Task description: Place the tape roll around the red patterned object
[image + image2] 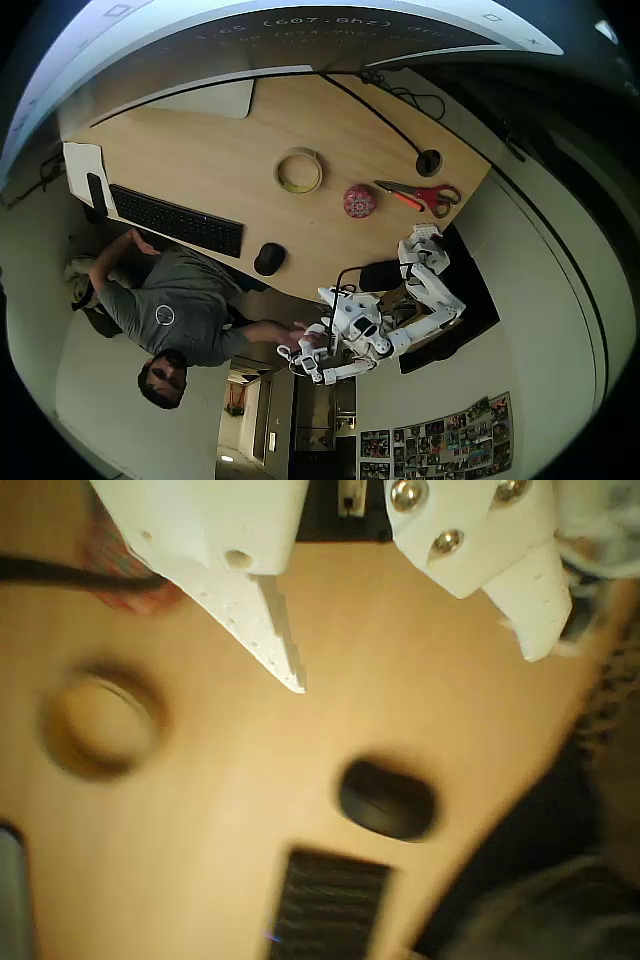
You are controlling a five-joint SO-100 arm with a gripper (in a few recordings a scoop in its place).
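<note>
A pale wooden bench (200,165) with a rounded outline carries everything in the overhead view, with light walls around it and a sheet of photos (435,443) on the wall at the lower right. A person (165,310) in a grey shirt sits at its lower left edge, one hand by the black keyboard (178,221).

The tape roll (299,170) lies flat near the middle of the bench, its wide open centre facing up and bare wood showing through it; being a ring, it has no long axis. The red patterned object (359,202) sits just to the right of it and slightly nearer the lower edge, apart from the roll and not inside it. Further right lie red-handled scissors (422,195), blades pointing left toward the red object. A black computer mouse (269,259) rests below the roll, near the bench edge, to the right of the keyboard. A black cable (375,110) runs across the far right part of the bench to a dark round hole (428,162).

In the wrist view the white tool (415,675) hangs above the bench with its two fingers spread wide and nothing between them. Below it, blurred, are the tape roll (98,725) at left, the mouse (387,798) in the middle, and the keyboard's end (325,900) at the bottom. A red blur at the upper left, partly behind one finger (255,600), looks like the red patterned object (110,565)
</note>
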